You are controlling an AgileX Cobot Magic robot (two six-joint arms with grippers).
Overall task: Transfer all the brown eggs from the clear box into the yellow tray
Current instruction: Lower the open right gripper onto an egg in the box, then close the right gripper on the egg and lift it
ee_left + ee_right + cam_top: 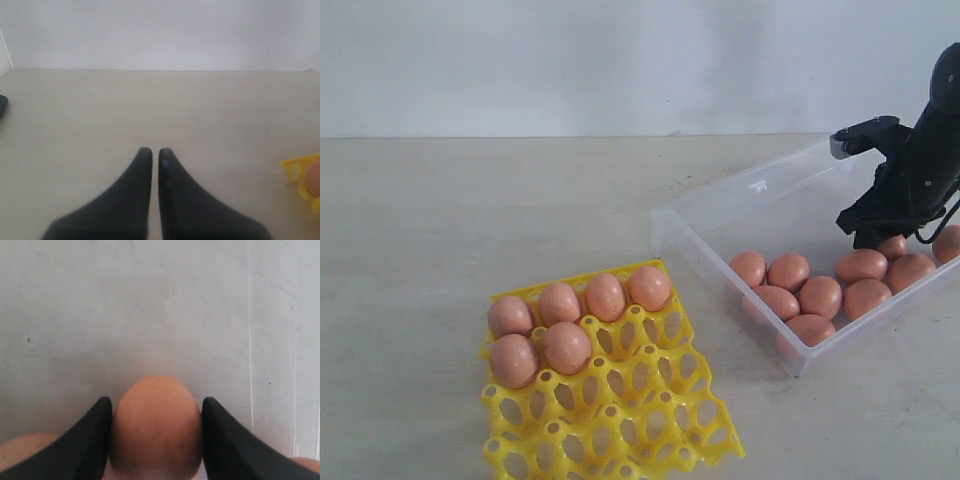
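Several brown eggs (560, 303) sit in the back cups of the yellow tray (630, 400) at the front left. More brown eggs (820, 296) lie together in the near corner of the clear box (760, 190) on the right. My right gripper (875, 235) reaches down into the box. In the right wrist view its two fingers press on both sides of one brown egg (156, 425), low over the box floor. My left gripper (151, 152) is shut and empty above bare table. A corner of the yellow tray (295, 167) shows at the edge of the left wrist view.
A light table (470, 220) carries the tray and box, with a white wall (570, 60) behind. The box's low transparent walls surround the right gripper. A dark object (2, 106) shows at the edge of the left wrist view.
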